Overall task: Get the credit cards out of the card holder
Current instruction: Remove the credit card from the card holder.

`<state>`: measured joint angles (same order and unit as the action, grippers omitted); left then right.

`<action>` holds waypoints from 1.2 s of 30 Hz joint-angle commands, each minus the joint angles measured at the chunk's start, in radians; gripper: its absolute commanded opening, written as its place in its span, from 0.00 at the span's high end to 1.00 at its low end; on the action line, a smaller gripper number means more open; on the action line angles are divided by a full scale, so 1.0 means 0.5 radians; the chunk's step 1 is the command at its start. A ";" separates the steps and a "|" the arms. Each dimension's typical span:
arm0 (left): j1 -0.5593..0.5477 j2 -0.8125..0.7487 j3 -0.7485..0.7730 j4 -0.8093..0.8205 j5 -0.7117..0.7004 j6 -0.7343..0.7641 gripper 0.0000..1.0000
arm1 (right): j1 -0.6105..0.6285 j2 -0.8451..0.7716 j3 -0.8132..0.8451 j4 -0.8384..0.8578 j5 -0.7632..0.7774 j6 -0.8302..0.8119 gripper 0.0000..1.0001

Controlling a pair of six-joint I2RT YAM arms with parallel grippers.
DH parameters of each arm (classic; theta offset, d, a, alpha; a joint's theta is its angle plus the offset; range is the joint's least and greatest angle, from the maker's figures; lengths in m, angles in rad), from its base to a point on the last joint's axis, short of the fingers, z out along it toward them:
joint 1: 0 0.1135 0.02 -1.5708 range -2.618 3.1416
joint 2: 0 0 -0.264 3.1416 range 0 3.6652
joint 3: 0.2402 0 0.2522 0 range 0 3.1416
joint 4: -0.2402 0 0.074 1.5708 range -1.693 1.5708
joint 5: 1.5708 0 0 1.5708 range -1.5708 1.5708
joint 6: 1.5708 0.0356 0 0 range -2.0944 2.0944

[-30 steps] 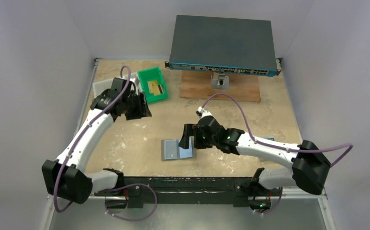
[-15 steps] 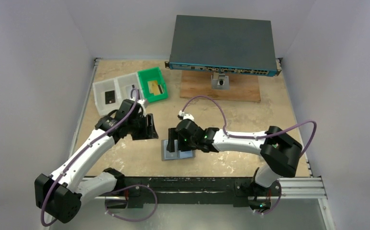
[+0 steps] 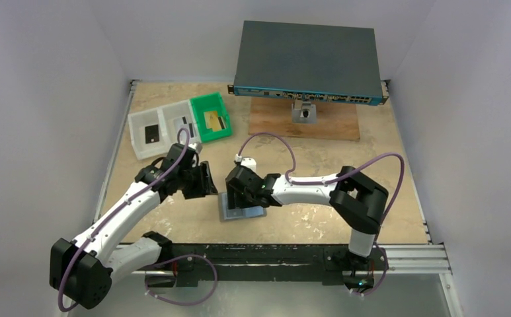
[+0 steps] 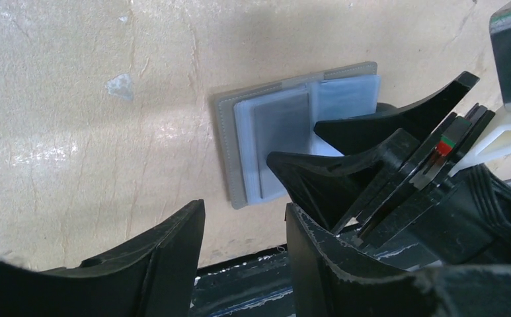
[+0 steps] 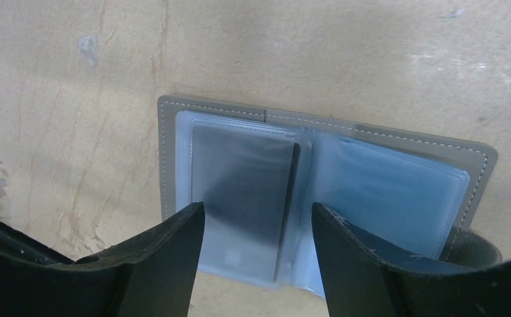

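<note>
My right hand (image 5: pixel 256 218), fingers spread, straddles the dark card (image 5: pixel 239 172) in the open card holder (image 5: pixel 398 137). Closing may pinch the pocket (image 5: pixel 184 165) too and lift everything. My left hand (image 4: pixel 242 218) hovers spread, empty.

I counted one card holder (image 5: pixel 477 158); four cards (image 5: pixel 242 191), one in the holder and one in each tray; three trays (image 3: pixel 140 125), two white plus one green tray (image 3: pixel 203 104); one box with ports (image 3: pixel 305 56); one wooden board (image 3: pixel 332 125).
</note>
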<state>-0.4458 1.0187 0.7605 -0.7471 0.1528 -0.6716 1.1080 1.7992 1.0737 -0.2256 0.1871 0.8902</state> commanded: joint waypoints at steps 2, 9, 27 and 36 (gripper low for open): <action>-0.001 -0.018 -0.011 0.070 -0.043 -0.045 0.52 | 0.072 0.104 0.169 -0.181 0.185 -0.009 0.42; -0.001 0.012 -0.031 0.083 -0.046 -0.059 0.52 | 0.079 0.263 0.242 -0.328 0.262 -0.028 0.56; -0.045 0.290 -0.203 0.508 0.422 -0.142 0.72 | 0.040 0.079 -0.217 0.221 -0.104 0.011 0.93; -0.125 0.613 -0.251 0.781 0.471 -0.171 0.88 | -0.071 -0.059 -0.498 0.616 -0.360 0.104 0.94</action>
<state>-0.4873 1.2808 0.6403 -0.4572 0.3595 -0.7410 1.0843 1.7752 0.8974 0.0696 0.1120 0.9195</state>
